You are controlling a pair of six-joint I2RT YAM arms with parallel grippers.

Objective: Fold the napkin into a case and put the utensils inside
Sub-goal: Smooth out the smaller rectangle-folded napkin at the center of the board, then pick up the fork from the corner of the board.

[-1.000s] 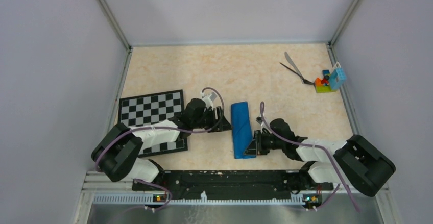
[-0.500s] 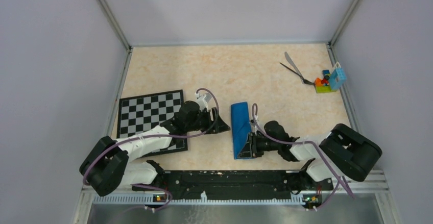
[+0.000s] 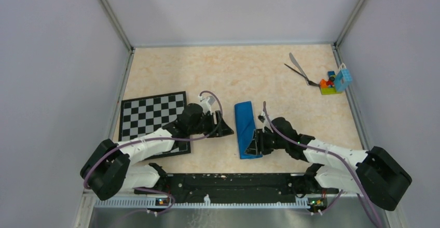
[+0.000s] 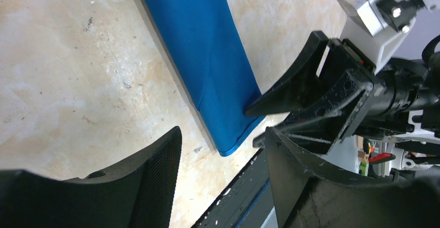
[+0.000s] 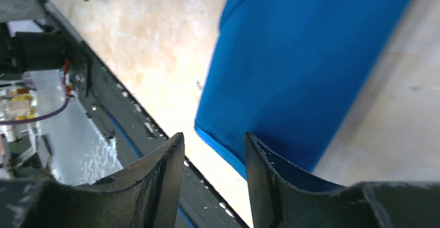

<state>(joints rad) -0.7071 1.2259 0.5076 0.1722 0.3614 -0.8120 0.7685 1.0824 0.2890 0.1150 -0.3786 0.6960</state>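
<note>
Lying folded into a narrow oblong case mid-way across the pale marbled table (image 3: 233, 72), the matte bright-blue woven napkin (image 3: 244, 128) is sitting well apart from the two slim utensils (image 3: 299, 72), silver-grey and black, at the far right. It is looking thin, soft and slippery, so pinching a layered edge near one end seems safest. The left gripper (image 4: 223, 134) is gaping wide just beside it, empty. The right gripper (image 5: 214, 137) is standing part-spread at the near corner, clasping nothing. Which edge is forming the mouth is hard to make out.
</note>
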